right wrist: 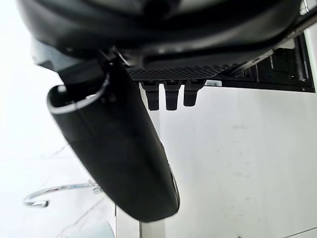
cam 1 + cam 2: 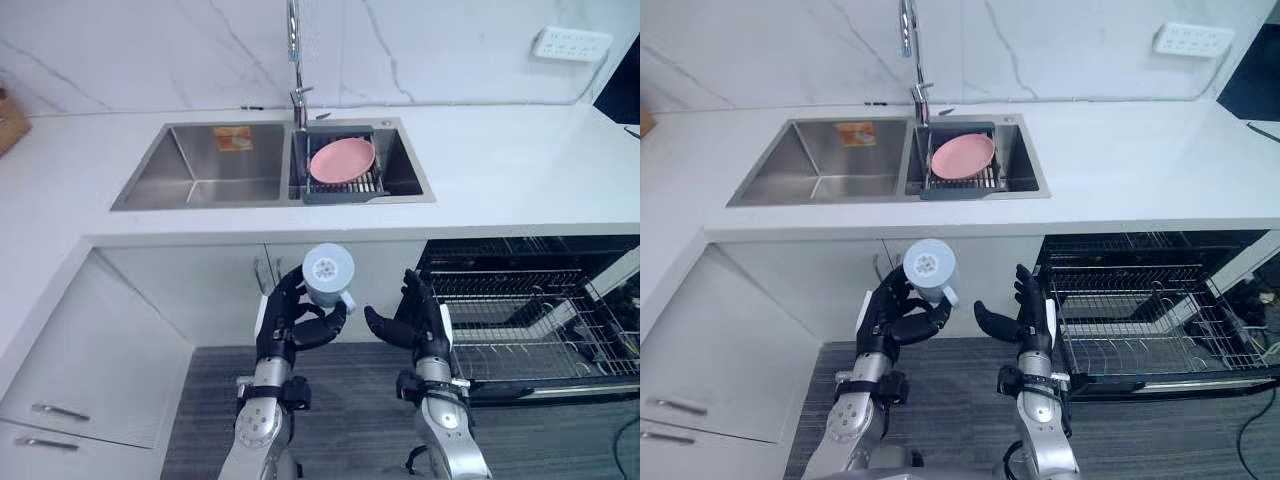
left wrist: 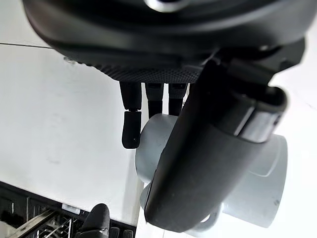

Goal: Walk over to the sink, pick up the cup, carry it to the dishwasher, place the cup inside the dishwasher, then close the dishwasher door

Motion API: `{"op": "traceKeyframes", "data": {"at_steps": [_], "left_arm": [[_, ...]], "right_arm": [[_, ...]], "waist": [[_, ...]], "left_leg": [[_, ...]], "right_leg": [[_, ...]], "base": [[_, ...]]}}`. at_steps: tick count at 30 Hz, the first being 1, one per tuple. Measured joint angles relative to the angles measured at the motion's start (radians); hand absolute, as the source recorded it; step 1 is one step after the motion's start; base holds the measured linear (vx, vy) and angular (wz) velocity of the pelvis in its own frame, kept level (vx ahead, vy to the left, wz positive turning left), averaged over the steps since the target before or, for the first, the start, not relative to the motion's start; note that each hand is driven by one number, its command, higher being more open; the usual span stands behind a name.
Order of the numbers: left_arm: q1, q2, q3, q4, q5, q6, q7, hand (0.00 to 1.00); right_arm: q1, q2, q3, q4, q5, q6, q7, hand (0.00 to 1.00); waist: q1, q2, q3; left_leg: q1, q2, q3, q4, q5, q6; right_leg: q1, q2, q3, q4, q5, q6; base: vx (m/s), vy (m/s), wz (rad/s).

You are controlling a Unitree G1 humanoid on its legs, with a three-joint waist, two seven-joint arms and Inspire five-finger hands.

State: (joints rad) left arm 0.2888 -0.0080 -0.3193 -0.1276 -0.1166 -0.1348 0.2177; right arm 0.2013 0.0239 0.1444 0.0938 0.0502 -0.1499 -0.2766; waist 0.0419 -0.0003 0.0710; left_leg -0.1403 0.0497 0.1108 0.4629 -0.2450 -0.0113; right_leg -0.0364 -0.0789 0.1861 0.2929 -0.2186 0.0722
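A pale grey-blue cup (image 2: 328,273) with a small handle is held upside down in my left hand (image 2: 283,320), whose fingers and thumb curl round it; the left wrist view shows the cup (image 3: 257,183) behind the thumb. My right hand (image 2: 420,322) hovers just right of the cup, fingers straight, holding nothing. Both hands are in front of the white cabinets below the counter. The dishwasher (image 2: 560,310) stands open at the right, its wire racks (image 2: 1140,310) pulled out.
A double steel sink (image 2: 270,165) with a tap (image 2: 296,60) sits in the white counter (image 2: 520,170); a pink plate (image 2: 343,158) lies on a rack in its right basin. White drawers (image 2: 70,400) stand at the left. Grey floor lies below.
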Motion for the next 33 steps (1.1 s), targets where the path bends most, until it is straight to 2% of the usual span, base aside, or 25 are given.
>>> {"op": "traceKeyframes", "data": {"at_steps": [3,4,5,6,8,10,11,12,14,17,19,20,21,23,24,25,26,27,28,29,30,31,33], "left_arm": [[0.023,0.0,-0.002,-0.038,0.0,0.0,0.001,0.3],[0.024,0.006,-0.001,-0.079,0.001,-0.002,0.001,0.3],[0.022,0.01,-0.001,-0.088,0.002,-0.003,0.001,0.3],[0.019,0.015,-0.001,-0.093,0.003,-0.003,0.001,0.3],[0.015,0.032,0.0,-0.096,0.02,-0.003,0.004,0.3],[0.011,0.034,0.002,-0.096,0.02,-0.004,0.006,0.3],[0.005,0.033,0.008,-0.096,0.021,-0.005,0.007,0.3],[-0.005,0.029,0.016,-0.084,0.021,-0.006,0.008,0.3],[-0.008,0.019,0.016,-0.072,0.021,-0.005,0.01,0.3],[-0.009,-0.014,0.017,-0.064,0.021,-0.005,0.01,0.3],[-0.008,-0.027,0.02,-0.063,0.021,-0.005,0.011,0.3],[-0.008,-0.028,0.029,-0.061,0.021,-0.005,0.011,0.3],[-0.008,-0.03,0.046,-0.062,0.021,-0.006,0.015,0.3],[-0.006,-0.031,0.09,-0.062,0.02,-0.008,0.023,0.3],[-0.006,-0.033,0.099,-0.062,0.02,-0.008,0.025,0.3],[-0.009,-0.034,0.1,-0.062,0.02,-0.016,0.028,0.3],[-0.009,-0.034,0.099,-0.062,0.02,-0.018,0.029,0.3],[-0.009,-0.033,0.098,-0.06,0.02,-0.018,0.029,0.3],[-0.009,-0.033,0.097,-0.057,0.021,-0.018,0.03,0.3],[-0.009,-0.032,0.098,-0.053,0.021,-0.018,0.033,0.3],[-0.009,-0.025,0.097,-0.044,0.021,-0.018,0.037,0.3],[-0.02,-0.012,0.097,-0.028,0.021,-0.018,0.045,0.3],[-0.033,-0.002,0.098,-0.016,0.021,-0.017,0.047,0.3]], "right_arm": [[0.009,0.013,0.002,-0.026,0.005,0.0,0.009,0.9],[0.009,0.019,0.002,-0.069,0.008,0.0,0.011,0.9],[0.009,0.02,0.002,-0.083,0.008,0.0,0.015,0.9],[0.008,0.021,0.002,-0.093,0.009,-0.002,0.017,0.9],[0.003,0.026,0.012,-0.104,0.046,-0.008,0.03,0.9],[0.002,0.026,0.023,-0.105,0.049,-0.012,0.035,0.9],[-0.002,0.025,0.039,-0.105,0.059,-0.016,0.042,0.9],[-0.008,0.019,0.054,-0.106,0.079,-0.02,0.049,0.9],[-0.009,0.01,0.057,-0.117,0.086,-0.02,0.052,0.9],[0.004,-0.014,0.056,-0.156,0.087,-0.02,0.052,0.9],[0.021,-0.019,0.061,-0.198,0.097,-0.021,0.059,0.9],[0.031,-0.019,0.071,-0.233,0.118,-0.021,0.066,0.9],[0.046,-0.021,0.088,-0.282,0.126,-0.026,0.077,0.9],[0.049,-0.024,0.122,-0.349,0.128,-0.038,0.086,0.9],[0.049,-0.025,0.128,-0.368,0.134,-0.048,0.091,0.9],[0.041,-0.024,0.128,-0.396,0.153,-0.073,0.099,0.9],[0.026,-0.024,0.118,-0.397,0.163,-0.093,0.1,0.9],[0.018,-0.025,0.11,-0.394,0.163,-0.094,0.1,0.9],[0.003,-0.026,0.099,-0.378,0.165,-0.094,0.101,0.9],[-0.002,-0.028,0.098,-0.355,0.165,-0.095,0.101,0.9],[-0.001,-0.028,0.1,-0.336,0.165,-0.093,0.104,0.9],[0.009,-0.029,0.099,-0.319,0.165,-0.09,0.109,0.9],[0.009,-0.029,0.098,-0.307,0.165,-0.088,0.119,0.9]], "waist": [[0.009,-0.001,0.0],[0.01,-0.002,-0.001],[0.009,-0.005,-0.001],[0.009,-0.01,0.001],[-0.001,-0.023,0.007],[-0.014,-0.023,0.006],[-0.016,-0.033,0.001],[-0.025,-0.038,-0.005],[-0.031,-0.014,-0.003],[-0.037,-0.003,-0.007],[-0.036,0.009,-0.003],[-0.032,0.016,0.002],[-0.026,0.026,0.006],[-0.02,0.024,0.006],[-0.014,0.023,0.005],[-0.001,0.028,0.0],[0.001,0.026,0.0],[0.002,0.025,0.0],[0.003,0.028,-0.001],[0.005,0.033,-0.006],[0.004,0.022,-0.011],[-0.012,0.005,-0.02],[-0.015,-0.003,-0.018]], "left_leg": [[0.064,0.007,0.044,-0.025,-0.023,0.007],[0.097,0.017,0.092,-0.065,-0.046,0.015],[0.106,0.019,0.109,-0.077,-0.049,0.016],[0.116,0.019,0.131,-0.087,-0.05,0.016],[0.176,0.027,0.199,-0.126,-0.052,0.02],[0.191,0.042,0.23,-0.13,-0.061,0.033],[0.19,0.049,0.256,-0.118,-0.072,0.032],[0.18,0.064,0.254,-0.084,-0.092,0.01],[0.182,0.086,0.212,-0.09,-0.091,0.008],[0.205,0.098,0.195,-0.136,-0.069,-0.004],[0.209,0.123,0.18,-0.098,-0.067,-0.003],[0.19,0.147,0.175,-0.007,-0.066,-0.001],[0.155,0.175,0.174,0.116,-0.052,0.014],[0.082,0.198,0.16,0.281,-0.001,0.013],[0.062,0.196,0.144,0.291,-0.01,0.006],[0.03,0.178,0.115,0.257,-0.058,-0.008],[0.008,0.149,0.083,0.184,-0.085,-0.007],[0.0,0.137,0.067,0.133,-0.085,-0.008],[-0.003,0.117,0.033,0.01,-0.067,-0.013],[0.019,0.104,0.024,-0.08,0.04,-0.033],[0.037,0.094,0.037,-0.099,0.051,-0.034],[0.045,0.072,0.041,-0.125,0.059,-0.024],[0.063,0.051,0.052,-0.152,0.063,-0.018]], "right_leg": [[-0.019,0.01,0.033,0.07,-0.003,0.006],[-0.098,0.016,0.006,0.185,-0.011,0.032],[-0.127,0.013,-0.02,0.221,-0.012,0.04],[-0.151,0.004,-0.053,0.253,-0.011,0.041],[-0.187,-0.045,-0.241,0.31,-0.012,0.04],[-0.197,-0.06,-0.324,0.315,-0.036,0.0],[-0.217,-0.069,-0.346,0.286,-0.046,-0.028],[-0.209,-0.053,-0.356,0.237,-0.026,-0.048],[-0.192,-0.01,-0.354,0.196,-0.01,-0.07],[-0.172,0.018,-0.359,0.161,-0.007,-0.08],[-0.123,0.042,-0.371,0.11,0.003,-0.084],[-0.077,0.059,-0.372,0.069,0.014,-0.086],[-0.039,0.072,-0.363,0.038,0.022,-0.089],[-0.003,0.074,-0.335,-0.01,0.032,-0.101],[0.001,0.074,-0.324,-0.027,0.037,-0.108],[0.0,0.071,-0.301,-0.047,0.047,-0.107],[0.001,0.061,-0.286,-0.051,0.051,-0.101],[0.001,0.057,-0.276,-0.05,0.053,-0.095],[0.001,0.054,-0.256,-0.045,0.06,-0.072],[-0.002,0.055,-0.226,-0.035,0.055,-0.055],[0.001,0.046,-0.212,-0.038,0.056,-0.049],[0.008,0.031,-0.209,-0.061,0.061,-0.041],[0.032,0.012,-0.203,-0.11,0.077,-0.019]], "base": [[0.11,0.097,-0.96],[0.06,0.053,-1.08],[0.05,0.045,-1.07],[0.02,0.015,-0.82],[0.03,-0.031,-0.94],[0.03,-0.098,-0.64],[0.05,-0.138,-0.57],[0.07,-0.144,-0.48],[0.12,-0.147,-0.33],[0.1,-0.112,-0.1],[0.07,-0.075,0.08],[0.06,-0.029,-0.09],[0.07,-0.012,-0.17],[0.08,0.023,-0.33],[0.09,0.065,-0.5],[0.09,0.095,-0.48],[0.08,0.107,-0.46],[0.08,0.151,-0.46],[0.1,0.21,-0.6],[0.11,0.234,-0.6],[0.13,0.219,-0.35],[0.12,0.174,-0.06],[0.1,0.148,-0.03]]}}
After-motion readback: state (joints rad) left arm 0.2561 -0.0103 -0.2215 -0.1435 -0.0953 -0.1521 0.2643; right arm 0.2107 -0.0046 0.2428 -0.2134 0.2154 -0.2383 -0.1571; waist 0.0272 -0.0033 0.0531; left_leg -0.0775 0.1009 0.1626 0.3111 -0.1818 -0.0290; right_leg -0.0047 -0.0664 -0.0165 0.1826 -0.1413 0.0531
